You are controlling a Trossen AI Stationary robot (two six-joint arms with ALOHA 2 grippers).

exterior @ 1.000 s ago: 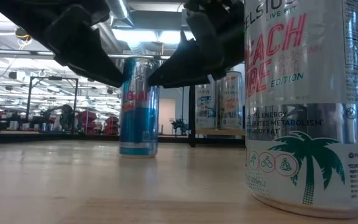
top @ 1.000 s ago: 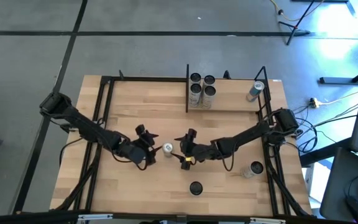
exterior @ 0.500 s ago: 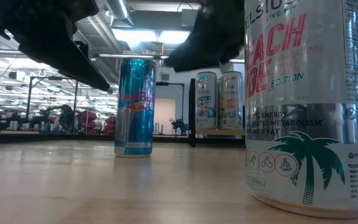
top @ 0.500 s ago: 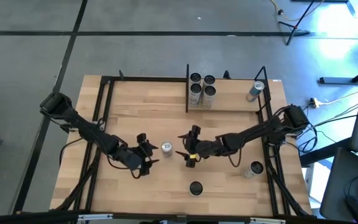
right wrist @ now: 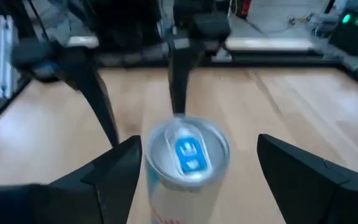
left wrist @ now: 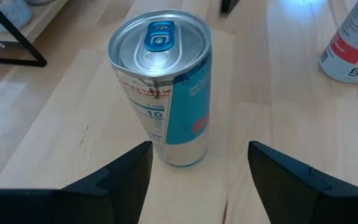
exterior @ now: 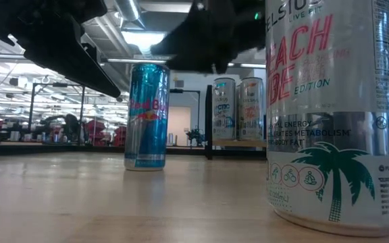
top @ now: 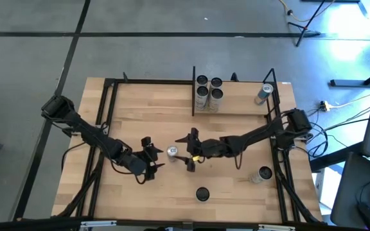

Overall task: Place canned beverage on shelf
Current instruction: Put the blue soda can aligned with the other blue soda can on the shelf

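A slim blue and silver can (top: 172,152) stands upright on its base on the tabletop, mid-table; it also shows in the low view (exterior: 146,116). My left gripper (top: 154,157) is open just left of it; in the left wrist view the can (left wrist: 163,87) stands ahead of the fingers (left wrist: 123,177), apart from them. My right gripper (top: 186,153) is open just right of the can, a little above it; in the right wrist view the can top (right wrist: 186,155) shows between its fingers (right wrist: 104,180). The shelf (top: 239,99) stands at the far right.
Several cans (top: 208,90) stand on the shelf's left end and one can (top: 264,94) at its right end. A large can (top: 202,194) stands near the front edge, close in the low view (exterior: 333,115). Another can (top: 260,174) stands at the right.
My left gripper has drawn back from the blue can toward the table's left and near edges, then kept still. My right gripper has risen and come closer to the can from the right. The can has shifted slightly toward the left and stays upright.
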